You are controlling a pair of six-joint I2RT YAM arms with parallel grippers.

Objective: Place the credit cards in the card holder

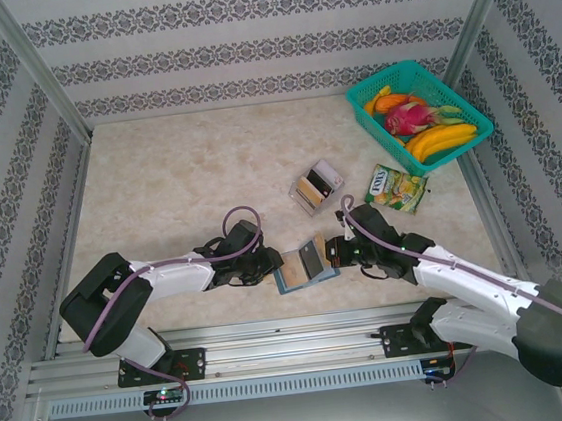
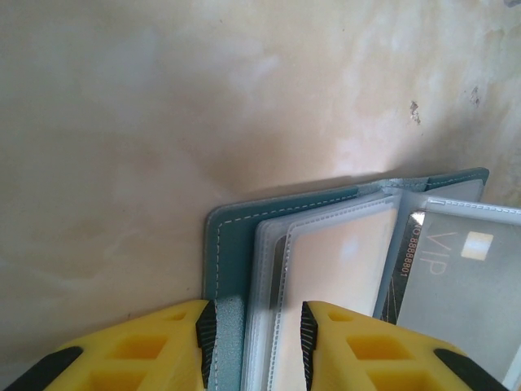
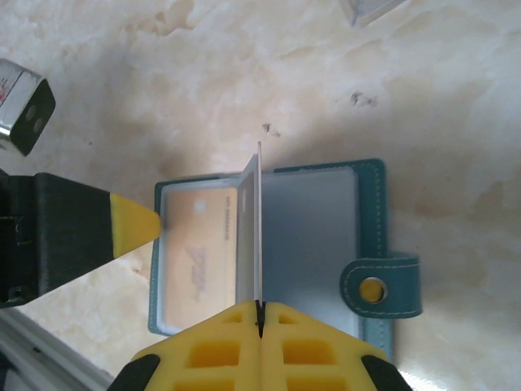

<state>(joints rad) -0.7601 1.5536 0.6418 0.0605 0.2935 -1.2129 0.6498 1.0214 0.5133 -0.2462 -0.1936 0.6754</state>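
Pale stone worktop [image 1: 177, 181] lies under it all. Left pincer [image 2: 254, 350] is part open over one edge of the open teal card holder [image 2: 236, 236]. Right pincer [image 3: 260, 314], pressed together, pinches a clear page of the holder, standing on edge with a grey card in it
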